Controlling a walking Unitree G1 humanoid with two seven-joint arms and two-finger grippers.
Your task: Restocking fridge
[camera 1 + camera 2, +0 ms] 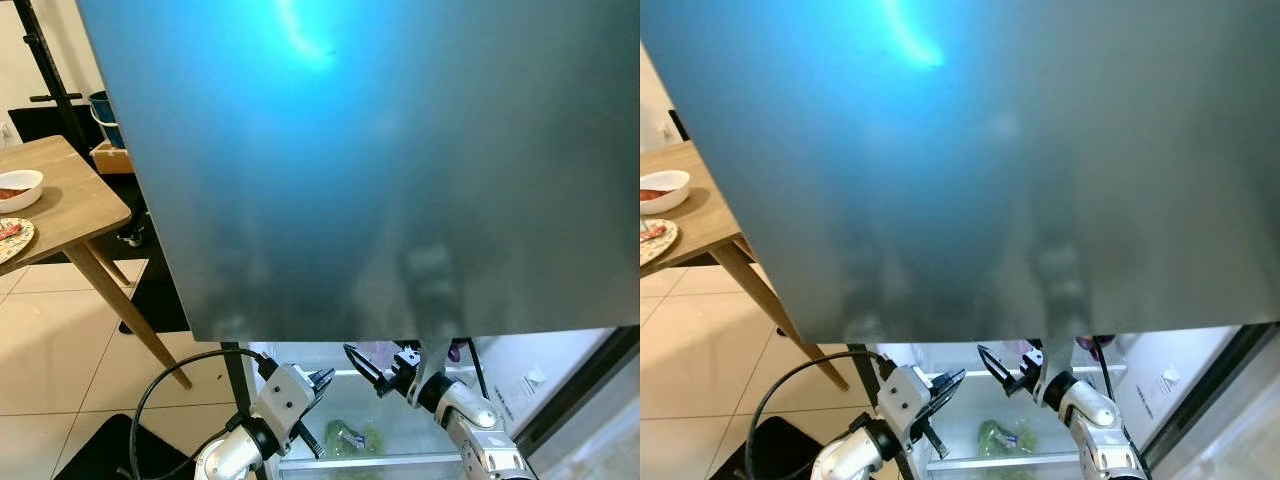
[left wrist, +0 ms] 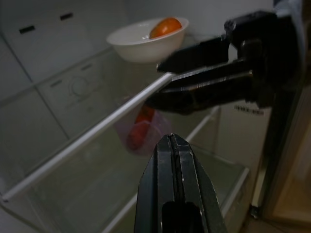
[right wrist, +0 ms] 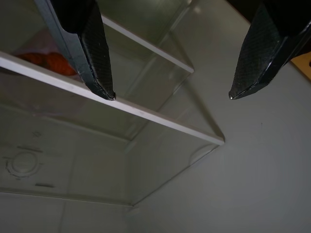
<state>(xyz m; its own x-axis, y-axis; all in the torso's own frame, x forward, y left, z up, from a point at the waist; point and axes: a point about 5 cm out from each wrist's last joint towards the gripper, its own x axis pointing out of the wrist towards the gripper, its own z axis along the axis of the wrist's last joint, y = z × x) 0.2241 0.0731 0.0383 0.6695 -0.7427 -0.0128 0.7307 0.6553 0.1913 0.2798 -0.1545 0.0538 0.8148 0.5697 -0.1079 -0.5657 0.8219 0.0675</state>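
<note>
On the far left, a wooden surface [image 1: 70, 200] holds a white bowl [image 1: 18, 188] with something red in it and part of a plate [image 1: 12, 238]. They are well apart from the fridge.

In the middle, the big grey upper fridge door [image 1: 380, 160] hides most of the fridge. Below its bottom edge the lower part stands open, and a bag of green vegetables [image 1: 352, 438] lies down inside it.

The left tool [image 1: 322, 379] is at the open front of the fridge. In the left wrist view its fingers [image 2: 176, 184] are pressed together and hold nothing. A glass shelf [image 2: 97, 128] runs across in front of it. On the shelf sits a white bowl with an orange fruit [image 2: 165, 26], up and ahead of the tool. Under the shelf hangs a pinkish bag with red things [image 2: 142, 133] inside.

The right tool [image 1: 368, 372] is just beside the left one, reaching in from the right. Its fingers [image 3: 92, 46] are spread wide and hold nothing, with one tip right at the shelf edge. It looks to me a little nearer to the bowl than the left tool.

The shelves behind the upper door are hidden. The red things in the bag are too blurry to name. I cannot tell which food should go in next, since neither tool carries any.
</note>
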